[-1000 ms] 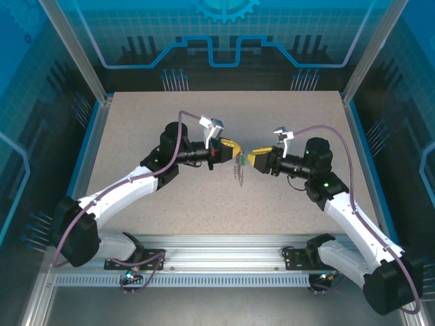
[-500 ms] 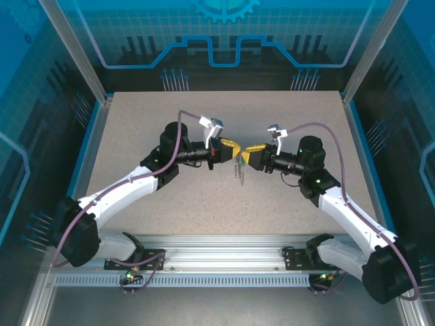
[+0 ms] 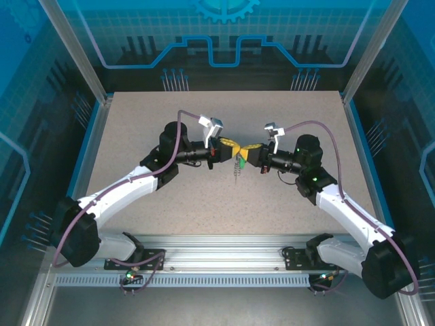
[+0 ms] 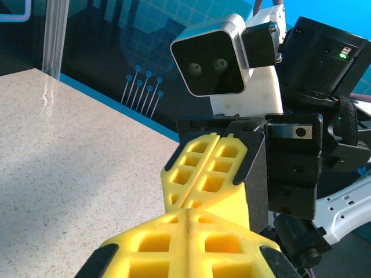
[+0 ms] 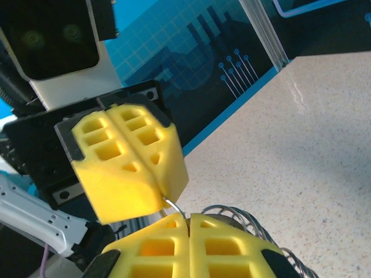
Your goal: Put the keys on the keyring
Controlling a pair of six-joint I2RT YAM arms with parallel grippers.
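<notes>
Both grippers meet tip to tip above the table's middle. My left gripper is shut, and so is my right gripper. In the right wrist view a thin silvery wire of the keyring runs from the seam of the left gripper's yellow fingers into the seam of my own. Silvery coiled links bulge beside my right fingers. Just below the tips hangs the green-headed key, with the chain dangling under it. How the key is attached is hidden.
The speckled table lies open all around the arms. Blue walls and metal posts close it in at the back and sides. The right gripper's camera housing sits directly in front of the left wrist.
My right gripper has moved left until its tips touch the left gripper's. The left arm has held still, and the key and chain have barely shifted.
</notes>
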